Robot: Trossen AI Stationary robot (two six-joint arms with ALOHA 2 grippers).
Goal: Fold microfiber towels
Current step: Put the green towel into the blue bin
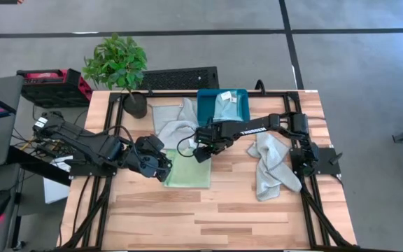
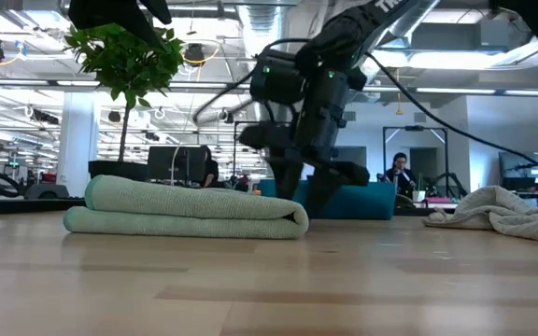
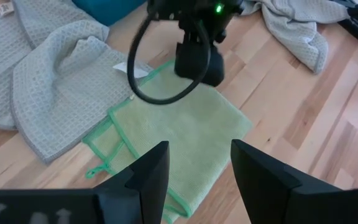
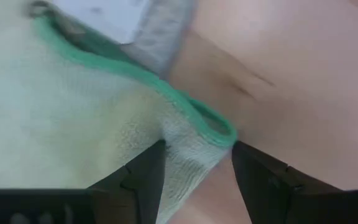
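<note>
The light green microfiber towel point(image 1: 187, 171), folded into a flat packet, lies on the wooden table point(image 1: 208, 217) at mid-table; the low view shows its layers point(image 2: 185, 210). My right gripper point(image 4: 196, 149) points down at its far right corner, open, one finger on each side. My left gripper point(image 3: 197, 152) hangs open above the towel's left edge, touching nothing. One grey towel point(image 1: 173, 120) lies crumpled at the far side, another point(image 1: 271, 166) at the right. A light blue towel point(image 1: 224, 105) sits in the teal bin point(image 1: 205, 112). My right gripper comes from above at the green towel's far right corner point(image 4: 207, 127), where the green-hemmed edge folds over. The corner lies on the table between the two open fingers. Whether the fingers touch the cloth I cannot tell.
A potted plant point(image 1: 117, 66) stands at the far left corner, with a black crate point(image 1: 180, 77) behind the table's far edge. The black frame rails point(image 1: 306, 203) run along both sides. Bare wood lies along the near edge.
</note>
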